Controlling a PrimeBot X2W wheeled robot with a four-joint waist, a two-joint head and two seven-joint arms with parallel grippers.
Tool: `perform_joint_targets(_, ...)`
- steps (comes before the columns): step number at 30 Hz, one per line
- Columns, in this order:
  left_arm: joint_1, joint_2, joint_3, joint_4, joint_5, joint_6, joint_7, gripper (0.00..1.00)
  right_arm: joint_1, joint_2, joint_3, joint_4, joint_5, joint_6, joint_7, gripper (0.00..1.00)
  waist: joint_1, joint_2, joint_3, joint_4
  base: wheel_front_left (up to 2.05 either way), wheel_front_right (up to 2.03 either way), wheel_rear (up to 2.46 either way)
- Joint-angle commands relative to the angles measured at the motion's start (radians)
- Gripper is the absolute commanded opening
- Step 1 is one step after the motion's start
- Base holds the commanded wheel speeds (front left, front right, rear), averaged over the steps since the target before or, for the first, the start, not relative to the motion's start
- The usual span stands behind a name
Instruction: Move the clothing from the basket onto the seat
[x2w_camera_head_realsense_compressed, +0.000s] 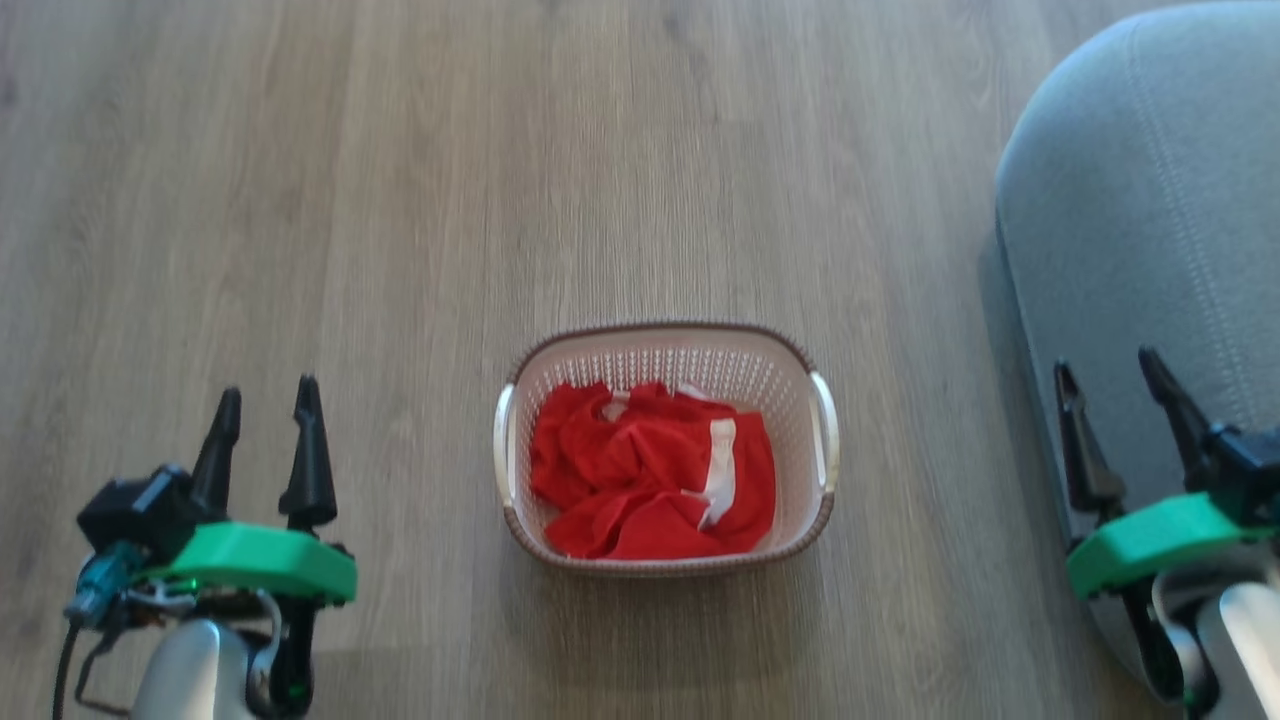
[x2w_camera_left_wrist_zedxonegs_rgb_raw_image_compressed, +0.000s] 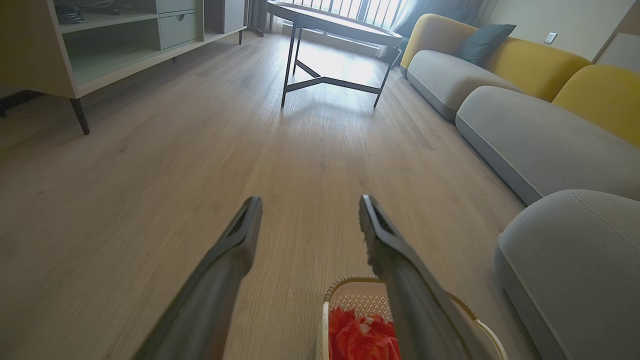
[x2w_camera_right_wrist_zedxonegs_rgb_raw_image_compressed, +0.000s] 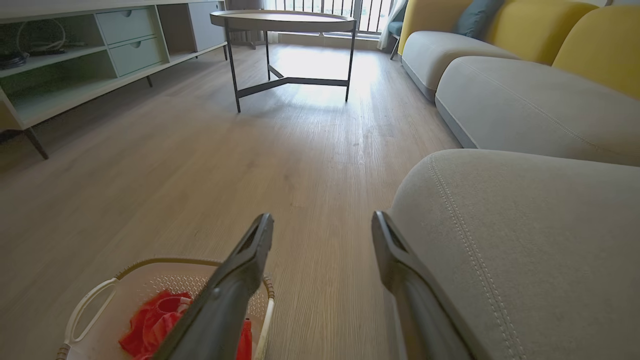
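Note:
The red clothing (x2w_camera_head_realsense_compressed: 652, 472) with white trim lies crumpled in the cream basket (x2w_camera_head_realsense_compressed: 520, 520) on the wooden floor, centre of the head view. The grey seat (x2w_camera_head_realsense_compressed: 1140, 230) fills the right side. My left gripper (x2w_camera_head_realsense_compressed: 265, 405) hovers open at the lower left, well apart from the basket. My right gripper (x2w_camera_head_realsense_compressed: 1108, 375) is open at the lower right, over the seat's edge. The left wrist view has the basket (x2w_camera_left_wrist_zedxonegs_rgb_raw_image_compressed: 350, 287) and clothing (x2w_camera_left_wrist_zedxonegs_rgb_raw_image_compressed: 360, 337) at the bottom, the seat (x2w_camera_left_wrist_zedxonegs_rgb_raw_image_compressed: 575, 265) to the right. In the right wrist view the basket (x2w_camera_right_wrist_zedxonegs_rgb_raw_image_compressed: 95, 300), clothing (x2w_camera_right_wrist_zedxonegs_rgb_raw_image_compressed: 150, 325) and seat (x2w_camera_right_wrist_zedxonegs_rgb_raw_image_compressed: 525, 225) appear.
Ahead stand a round table with dark metal legs (x2w_camera_right_wrist_zedxonegs_rgb_raw_image_compressed: 285, 22), a low shelf unit with drawers (x2w_camera_right_wrist_zedxonegs_rgb_raw_image_compressed: 75, 60) on the left, and a grey and yellow sofa (x2w_camera_right_wrist_zedxonegs_rgb_raw_image_compressed: 525, 90) on the right. Wooden floor (x2w_camera_head_realsense_compressed: 400, 200) spreads around the basket.

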Motion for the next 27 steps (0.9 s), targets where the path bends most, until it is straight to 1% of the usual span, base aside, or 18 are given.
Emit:
perform_joint_targets(1, -0.060, 0.026, 0.022, -0.037, 0.006, -0.006, -0.010, 1.00, -0.050, -0.008, 0.005, -0.043, -0.011, 0.007, -0.013, 1.00, 0.0000, 0.0000, 0.061, -0.001, 0.00, 0.00, 0.00)
perform_joint_targets(9, -0.193, 0.024, -0.009, -0.046, 0.007, -0.006, -0.010, 1.00, -0.152, 0.043, -0.019, -0.087, -0.030, 0.007, -0.013, 1.00, 0.0000, 0.0000, 0.257, -0.005, 0.00, 0.00, 0.00)
perform_joint_targets(14, -0.273, 0.039, -0.053, -0.022, 0.014, -0.006, -0.010, 1.00, -0.209, 0.067, -0.018, -0.104, -0.044, 0.007, -0.013, 1.00, 0.0000, 0.0000, 0.352, -0.017, 0.00, 0.00, 0.00)
perform_joint_targets(19, -0.345, 0.069, -0.129, 0.056, 0.023, -0.006, -0.010, 1.00, -0.261, 0.074, -0.015, -0.127, -0.052, 0.007, -0.013, 1.00, 0.0000, 0.0000, 0.430, -0.039, 0.00, 0.00, 0.00)
perform_joint_targets(21, -0.402, 0.076, -0.185, 0.102, 0.024, -0.006, -0.010, 1.00, -0.285, 0.078, -0.021, -0.143, -0.057, 0.007, -0.013, 1.00, 0.0000, 0.0000, 0.474, -0.050, 0.00, 0.00, 0.00)
perform_joint_targets(27, -0.537, 0.068, -0.294, 0.190, 0.021, -0.006, -0.010, 1.00, -0.326, 0.091, -0.026, -0.173, -0.066, 0.007, -0.013, 1.00, 0.0000, 0.0000, 0.558, -0.079, 0.00, 0.00, 0.00)
